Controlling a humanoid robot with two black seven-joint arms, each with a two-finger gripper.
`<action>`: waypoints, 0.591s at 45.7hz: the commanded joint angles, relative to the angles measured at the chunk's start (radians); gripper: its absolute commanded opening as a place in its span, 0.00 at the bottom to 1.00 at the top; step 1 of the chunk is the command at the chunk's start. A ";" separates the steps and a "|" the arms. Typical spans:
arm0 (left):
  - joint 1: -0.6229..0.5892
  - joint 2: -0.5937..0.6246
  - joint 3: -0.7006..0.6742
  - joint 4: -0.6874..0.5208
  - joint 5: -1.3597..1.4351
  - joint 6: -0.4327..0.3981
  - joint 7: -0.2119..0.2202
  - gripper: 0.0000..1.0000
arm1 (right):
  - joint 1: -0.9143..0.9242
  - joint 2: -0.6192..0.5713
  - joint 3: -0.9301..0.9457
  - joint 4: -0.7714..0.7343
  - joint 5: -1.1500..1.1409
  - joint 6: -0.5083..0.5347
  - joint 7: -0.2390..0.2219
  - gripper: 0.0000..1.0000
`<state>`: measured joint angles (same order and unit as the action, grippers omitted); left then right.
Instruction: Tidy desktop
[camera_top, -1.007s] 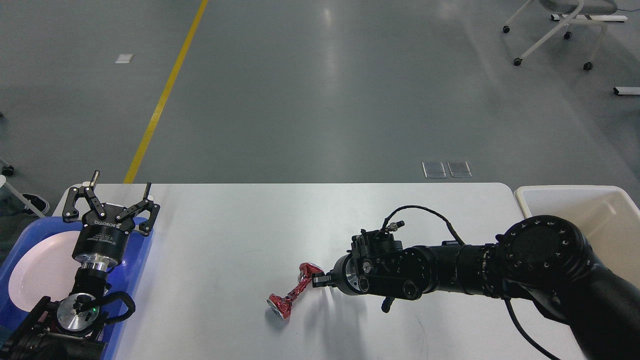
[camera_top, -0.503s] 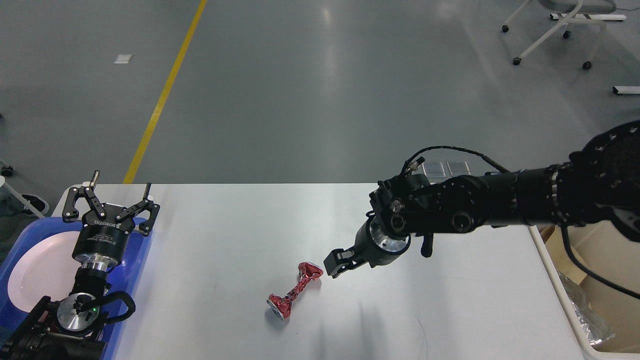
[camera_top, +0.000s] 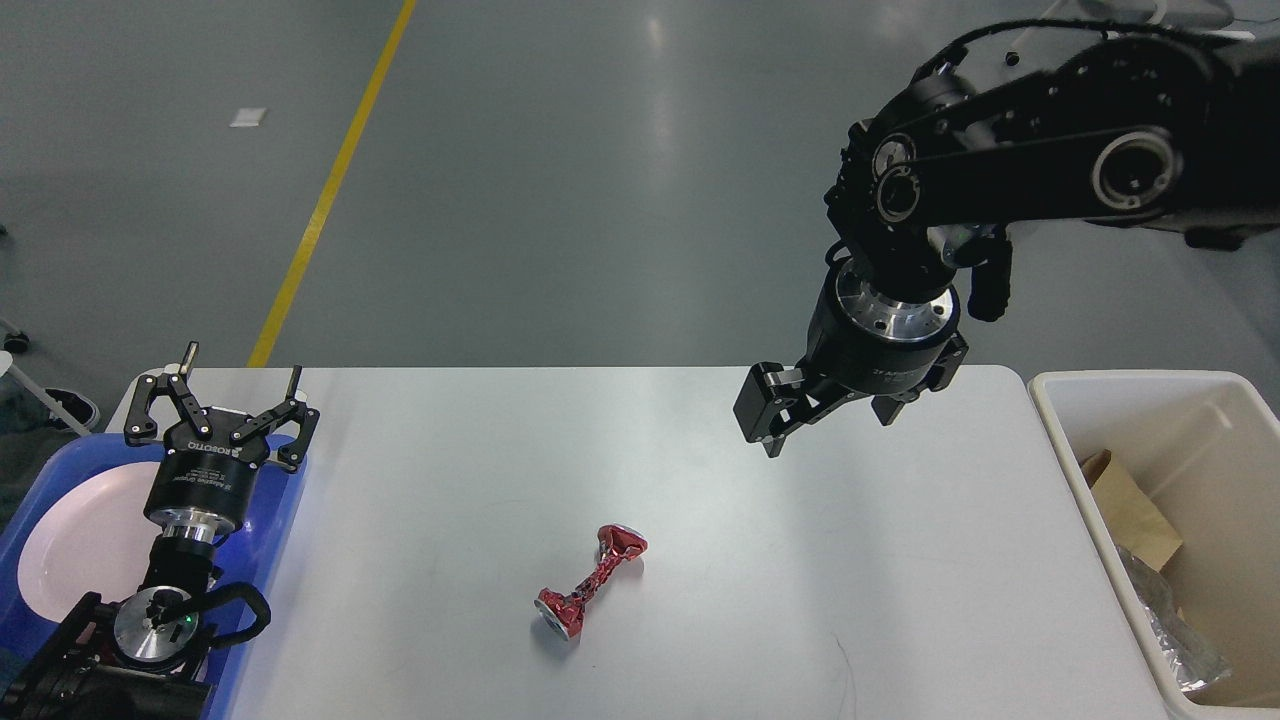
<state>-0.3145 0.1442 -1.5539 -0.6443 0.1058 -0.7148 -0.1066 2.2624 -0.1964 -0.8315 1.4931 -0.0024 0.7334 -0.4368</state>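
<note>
- The right gripper (camera_top: 772, 425) has lifted well clear of the crushed red can (camera_top: 590, 581). A second ago its fingertips were touching the can's upper end; half a second ago they hung just beside it. Now the gripper sits high over the far half of the desktop (camera_top: 900, 560).
- Its fingers appear wide open with nothing between them, though the dark, angled view makes this uncertain, so I cannot tell for sure.
- The can lies in the same spot near the middle front of the desktop, twisted thin at the waist, in the same pose. My reading is that the grasp failed or was abandoned, so this piece of rubbish is still to be cleared.
- With the arm raised, the cream bin (camera_top: 1060, 420) at the right edge shows fully, with brown paper (camera_top: 1125, 510) and crumpled foil (camera_top: 1170, 630) inside; earlier the arm hid much of it.
- The left gripper (camera_top: 222, 400) is unchanged: fingers spread wide, empty, above the blue tray (camera_top: 285, 510) holding a white plate (camera_top: 80, 540).
</note>
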 joint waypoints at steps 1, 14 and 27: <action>0.000 0.000 0.000 0.000 0.000 0.000 0.001 0.96 | 0.118 0.002 -0.113 0.039 0.125 0.006 -0.016 1.00; 0.000 0.000 0.000 0.000 0.000 0.000 -0.001 0.96 | 0.198 0.014 -0.170 0.065 0.171 0.006 -0.016 1.00; 0.000 0.000 0.000 0.000 0.000 0.000 0.001 0.96 | 0.030 0.075 -0.110 0.010 0.446 -0.106 -0.016 1.00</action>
<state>-0.3145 0.1442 -1.5539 -0.6443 0.1058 -0.7148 -0.1073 2.3707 -0.1691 -0.9588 1.5323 0.3381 0.6939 -0.4514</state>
